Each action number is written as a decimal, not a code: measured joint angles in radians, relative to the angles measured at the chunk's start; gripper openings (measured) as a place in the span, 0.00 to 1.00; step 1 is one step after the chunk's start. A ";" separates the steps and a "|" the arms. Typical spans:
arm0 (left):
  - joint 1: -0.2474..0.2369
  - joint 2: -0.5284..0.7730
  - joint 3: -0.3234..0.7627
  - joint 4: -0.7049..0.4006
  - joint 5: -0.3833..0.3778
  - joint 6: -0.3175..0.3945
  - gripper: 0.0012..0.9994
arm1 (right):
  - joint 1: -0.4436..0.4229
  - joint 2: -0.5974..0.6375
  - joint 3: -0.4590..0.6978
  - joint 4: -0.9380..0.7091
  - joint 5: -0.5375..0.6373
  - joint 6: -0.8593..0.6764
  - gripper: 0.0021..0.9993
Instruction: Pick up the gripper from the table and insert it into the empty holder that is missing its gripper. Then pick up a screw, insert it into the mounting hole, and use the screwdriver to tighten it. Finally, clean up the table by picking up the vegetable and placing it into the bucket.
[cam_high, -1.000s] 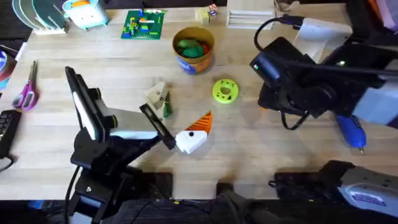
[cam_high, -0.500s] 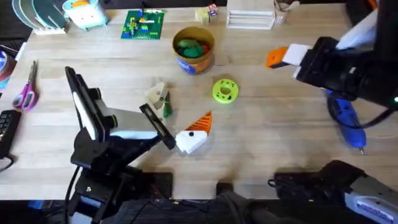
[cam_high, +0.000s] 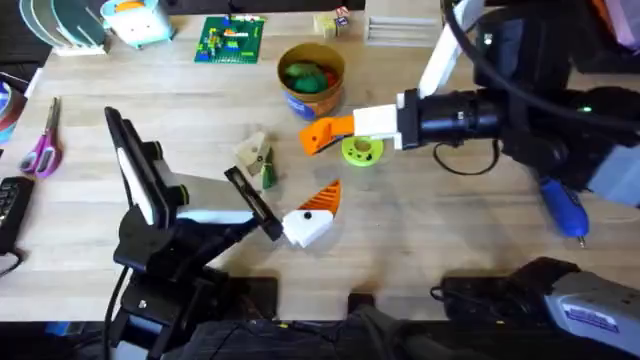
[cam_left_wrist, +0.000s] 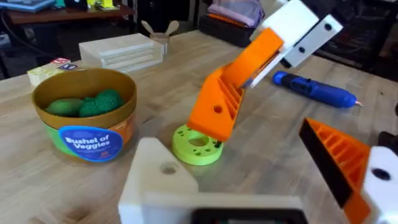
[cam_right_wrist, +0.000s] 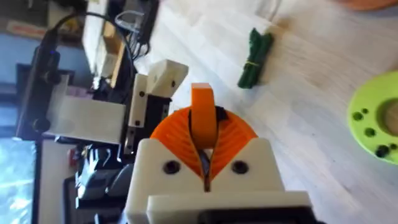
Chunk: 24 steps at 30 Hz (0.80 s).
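**Right arm holds the orange part above the disc**

Overhead: the right gripper (cam_high: 318, 136) reaches across the middle of the worktop (cam_high: 450, 250) and hangs between the bucket (cam_high: 312, 98) and the lime-green disc (cam_high: 361, 148), its orange-tipped fingers drawn together. The left gripper (cam_high: 290, 170) lies low near the centre, fingers spread wide. One is a bare white holder (cam_high: 252, 150), the other a white block with an orange tip (cam_high: 318, 205). The vegetable (cam_high: 267, 176) lies on the worktop between them, just beside the bare holder. The screwdriver (cam_high: 565, 208) lies well apart at the right, near the worktop's edge.

Left wrist: the bare holder and the orange-tipped finger (cam_left_wrist: 336, 155) stand far apart. Beyond them the right arm's orange fingers slant down over the disc without touching it. The bucket, with green toy vegetables inside, stands beside the disc, and the screwdriver lies farther back.

Right wrist: the two ribbed orange pads (cam_right_wrist: 171, 134) pinch the orange gripper piece (cam_right_wrist: 203, 112) upright between them — a dark bit shows at its side. Beyond it the vegetable lies flat on the wood, close to the left arm's bare holder, and the disc sits apart from both.
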 joint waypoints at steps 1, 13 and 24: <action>0.000 0.000 0.000 0.000 0.000 0.000 0.99 | 0.000 0.037 0.000 0.043 -0.054 0.002 0.01; 0.000 0.000 0.000 0.000 0.000 0.000 0.99 | 0.000 0.269 0.000 0.311 -0.337 0.171 0.01; 0.000 0.000 0.000 0.000 0.000 0.000 0.99 | 0.010 0.357 0.000 0.418 -0.406 0.308 0.01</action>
